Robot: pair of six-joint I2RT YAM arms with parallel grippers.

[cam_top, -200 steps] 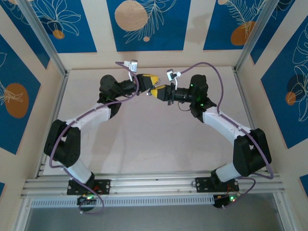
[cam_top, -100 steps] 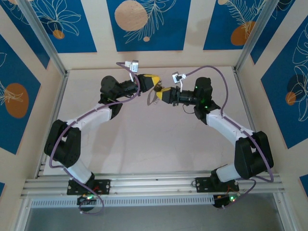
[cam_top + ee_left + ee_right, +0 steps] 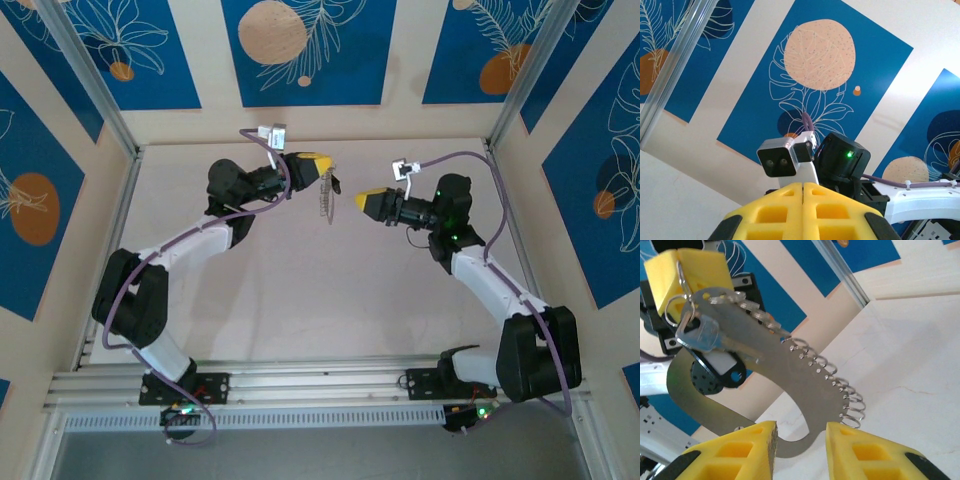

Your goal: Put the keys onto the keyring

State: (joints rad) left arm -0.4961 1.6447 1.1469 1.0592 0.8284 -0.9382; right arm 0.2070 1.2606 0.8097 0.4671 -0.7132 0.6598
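Change: right gripper (image 3: 362,201) is backing off to the right and is no longer meeting left gripper (image 3: 322,172) tip to tip as it was a second ago.
Right gripper: its jaws are standing apart, gripping nothing.
Left gripper: it is pinching the keyring (image 3: 785,375) by its top, so the loop is now hanging from this gripper alone.
Key (image 3: 704,334): it is dangling beside a black fob (image 3: 715,374) at the keyring's top.
Meaning: the threading is probably finished.
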